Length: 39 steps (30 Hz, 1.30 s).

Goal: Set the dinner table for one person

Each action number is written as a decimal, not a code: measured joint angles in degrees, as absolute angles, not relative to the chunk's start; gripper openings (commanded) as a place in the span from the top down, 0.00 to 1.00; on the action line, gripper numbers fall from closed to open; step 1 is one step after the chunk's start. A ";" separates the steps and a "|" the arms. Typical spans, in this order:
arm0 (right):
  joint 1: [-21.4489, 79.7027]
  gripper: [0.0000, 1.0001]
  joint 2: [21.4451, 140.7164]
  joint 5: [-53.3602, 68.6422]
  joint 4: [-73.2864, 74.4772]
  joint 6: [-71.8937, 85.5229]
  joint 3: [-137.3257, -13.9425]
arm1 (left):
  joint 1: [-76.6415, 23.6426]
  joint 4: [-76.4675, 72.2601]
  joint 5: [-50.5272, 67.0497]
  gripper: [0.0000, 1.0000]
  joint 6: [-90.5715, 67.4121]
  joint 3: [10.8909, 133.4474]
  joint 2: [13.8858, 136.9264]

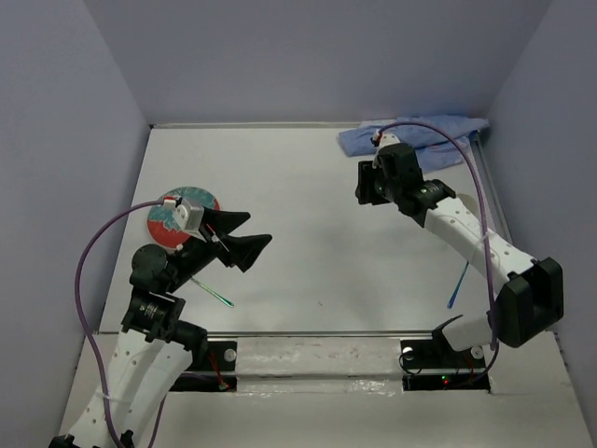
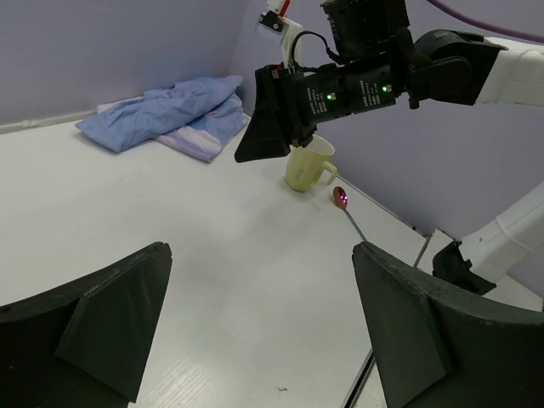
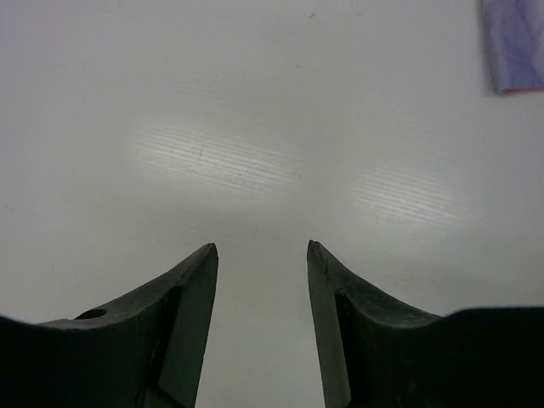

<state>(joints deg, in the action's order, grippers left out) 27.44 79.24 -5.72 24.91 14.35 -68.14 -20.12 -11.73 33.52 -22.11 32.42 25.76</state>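
Observation:
The dinner table (image 1: 308,215) is a wide off-white surface. My left gripper (image 1: 259,228) hovers over its left half, open wide with only bare table between its fingers (image 2: 262,248). A colourful cartoon plate (image 1: 166,224) lies behind it, partly hidden by the arm. A green-handled utensil (image 1: 216,295) lies just in front. My right gripper (image 1: 366,191) hangs over the back right, open and holding nothing (image 3: 262,248). A pale yellow cup (image 2: 308,167) stands beyond it, with a spoon (image 2: 350,217) beside the cup.
A crumpled blue cloth (image 1: 420,138) lies in the back right corner, and its edge shows in the right wrist view (image 3: 514,42). A blue-handled utensil (image 1: 457,285) lies near the right arm's base. Purple walls close in the table on three sides.

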 measured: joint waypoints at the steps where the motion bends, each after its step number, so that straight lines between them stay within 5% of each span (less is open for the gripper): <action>1: 27.46 0.51 80.93 -6.55 24.84 13.50 -69.43 | -20.12 -11.33 32.75 0.01 -22.11 32.42 25.82; 5: 27.49 0.56 89.32 -10.76 24.60 10.57 -74.74 | -20.12 -9.63 30.70 0.01 -21.96 32.45 26.30; 15: 20.40 0.48 111.44 -17.61 24.38 5.23 -87.94 | -20.12 -6.35 26.63 0.25 -21.47 32.58 29.17; 30: 12.45 0.47 125.32 -21.80 25.02 -1.17 -99.00 | -20.10 -4.82 24.77 0.29 -21.30 32.93 33.26; 35: 12.34 0.59 128.01 -22.68 24.75 -3.07 -102.52 | -20.05 -4.82 24.62 0.31 -21.32 32.95 33.95; 39: 12.34 0.60 130.28 -22.92 24.86 -3.81 -103.20 | -19.86 -4.29 23.29 0.34 -21.32 33.41 35.18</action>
<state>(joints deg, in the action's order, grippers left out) 12.34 130.28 -22.92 24.86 -3.81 -103.20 -19.86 -4.29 23.29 -21.32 33.41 35.18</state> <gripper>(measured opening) 0.402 0.681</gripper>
